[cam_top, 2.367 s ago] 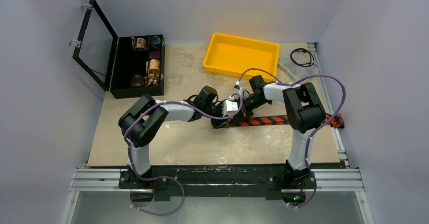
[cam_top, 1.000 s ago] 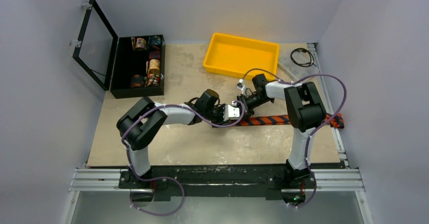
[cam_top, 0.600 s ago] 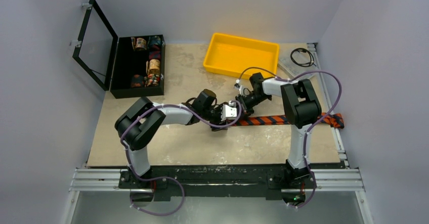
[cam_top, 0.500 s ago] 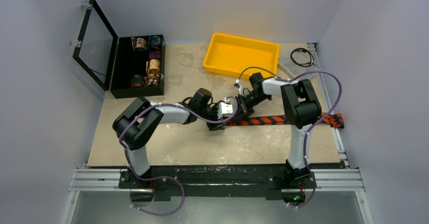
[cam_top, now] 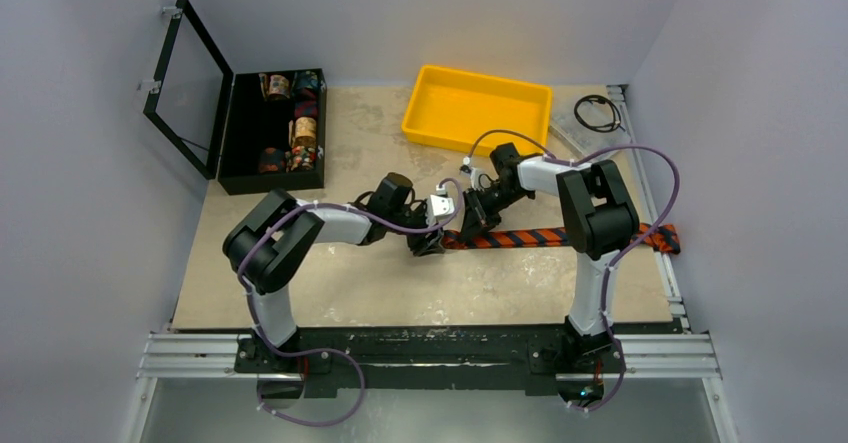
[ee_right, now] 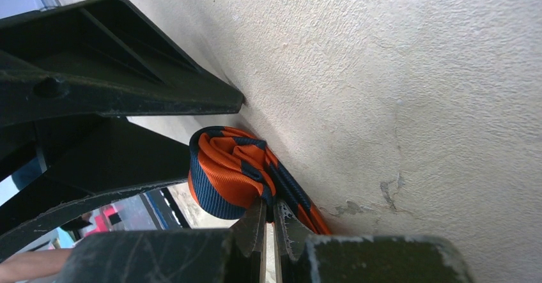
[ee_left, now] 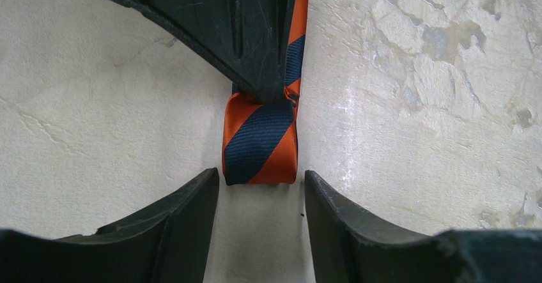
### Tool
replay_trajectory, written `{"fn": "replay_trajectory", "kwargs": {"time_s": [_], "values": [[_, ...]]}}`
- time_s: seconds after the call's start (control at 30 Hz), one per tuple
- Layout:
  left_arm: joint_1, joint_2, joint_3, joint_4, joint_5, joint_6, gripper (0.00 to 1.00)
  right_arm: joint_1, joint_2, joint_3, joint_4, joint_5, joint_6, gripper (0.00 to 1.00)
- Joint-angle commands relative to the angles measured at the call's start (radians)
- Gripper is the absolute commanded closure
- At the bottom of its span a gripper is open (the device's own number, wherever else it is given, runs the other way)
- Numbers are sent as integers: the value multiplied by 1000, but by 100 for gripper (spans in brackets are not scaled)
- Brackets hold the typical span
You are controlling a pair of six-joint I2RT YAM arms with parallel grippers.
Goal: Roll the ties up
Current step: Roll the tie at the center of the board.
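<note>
Tie [ee_left: 260, 144]: smooth woven stripes, soft rolled end

Around the rolled end of the tie [ee_left: 261, 144] room is tight. The right gripper [ee_right: 270, 211] bears on it from one side with tips closed, and the left gripper [ee_left: 262, 182] stands just short of it on the other, fingers spread. The unrolled strip bars the right half of the table [cam_top: 400, 293]. Open surface lies toward the near edge and leftward to the box [cam_top: 248, 123]; the tray [cam_top: 476, 113] blocks behind.
</note>
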Motion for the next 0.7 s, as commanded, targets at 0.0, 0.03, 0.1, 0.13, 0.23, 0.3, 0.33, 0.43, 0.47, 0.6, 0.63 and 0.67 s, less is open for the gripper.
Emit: {"fn": "replay_trajectory", "kwargs": {"time_s": [0.0, 0.03, 0.1, 0.13, 0.23, 0.3, 0.33, 0.43, 0.47, 0.6, 0.63, 0.67], "values": [[-26, 16, 24, 60, 7, -43, 52, 26, 36, -49, 84, 193, -49, 100], [-32, 16, 31, 64, -9, -47, 54, 27, 36, -52, 88, 190, -46, 100], [-41, 18, 46, 75, -22, -58, 55, 31, 35, -56, 94, 190, -42, 100], [-45, 18, 53, 79, -25, -59, 57, 32, 34, -57, 95, 189, -43, 100], [-59, 12, 61, 96, -19, -52, 60, 34, 35, -62, 100, 189, -41, 100], [-73, 8, 69, 100, -15, -46, 64, 34, 35, -66, 107, 188, -38, 100], [-81, 7, 77, 95, -11, -43, 67, 35, 37, -67, 110, 187, -36, 100], [-99, 22, 93, 91, -9, -44, 71, 35, 41, -65, 115, 179, -28, 100], [-105, 30, 96, 92, -13, -41, 71, 35, 42, -63, 115, 173, -27, 100], [-127, 51, 98, 121, -40, -46, 66, 37, 33, -68, 124, 158, -17, 100], [-131, 56, 100, 125, -43, -49, 65, 38, 32, -69, 125, 154, -15, 100], [-133, 64, 104, 125, -44, -54, 65, 39, 31, -73, 127, 150, -13, 100]]}}
